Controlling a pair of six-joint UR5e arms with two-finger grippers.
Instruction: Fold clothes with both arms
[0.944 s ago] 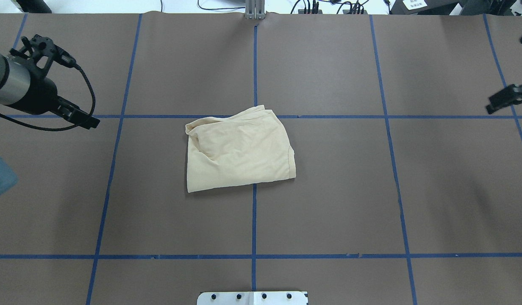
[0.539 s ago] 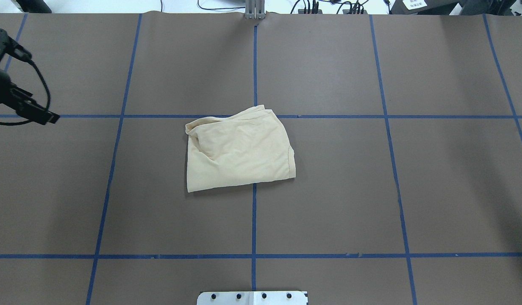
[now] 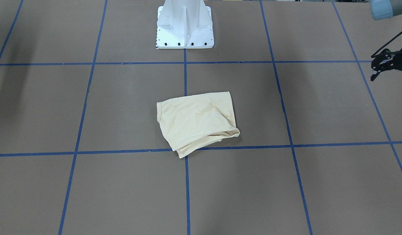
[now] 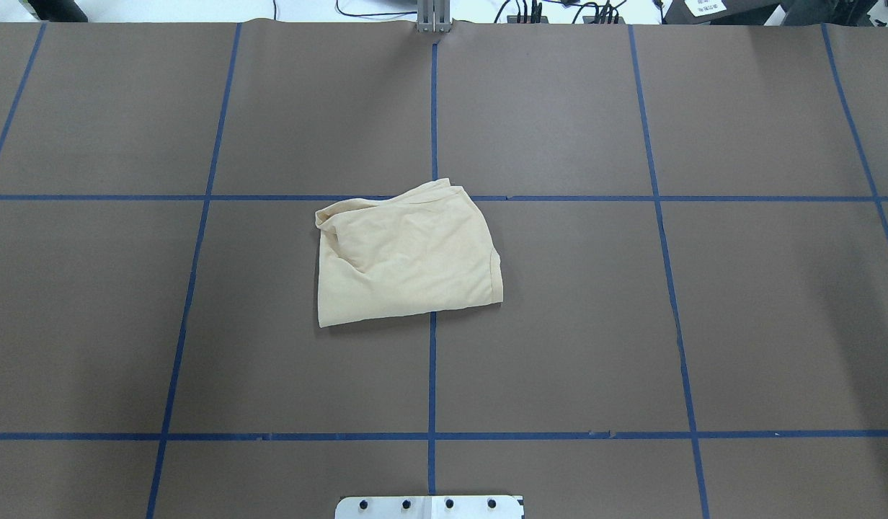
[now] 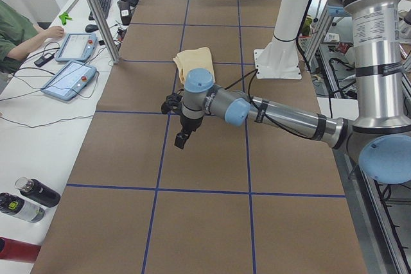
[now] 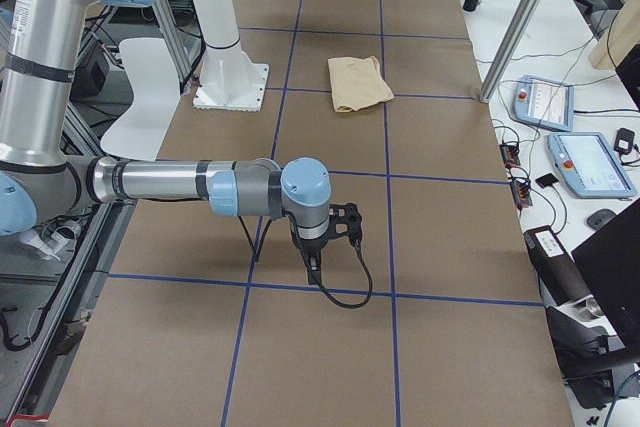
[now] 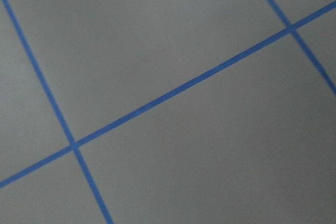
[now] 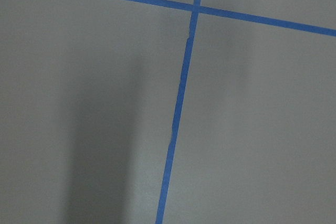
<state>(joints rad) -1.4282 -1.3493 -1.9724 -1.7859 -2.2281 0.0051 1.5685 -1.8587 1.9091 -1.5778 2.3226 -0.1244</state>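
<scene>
Cream T-shirt lies folded | left gripper, right gripper both well apart

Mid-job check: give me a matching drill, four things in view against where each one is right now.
Things:
1. T-shirt
2. left gripper
3. right gripper
4. white pedestal base

Places:
A. at the table edge, on the middle tape line
B. above the table, toward the robot's right end
C. folded, on the table's middle
D. above the table, toward the robot's left end

Pairs: 1-C, 2-D, 3-B, 4-A.
</scene>
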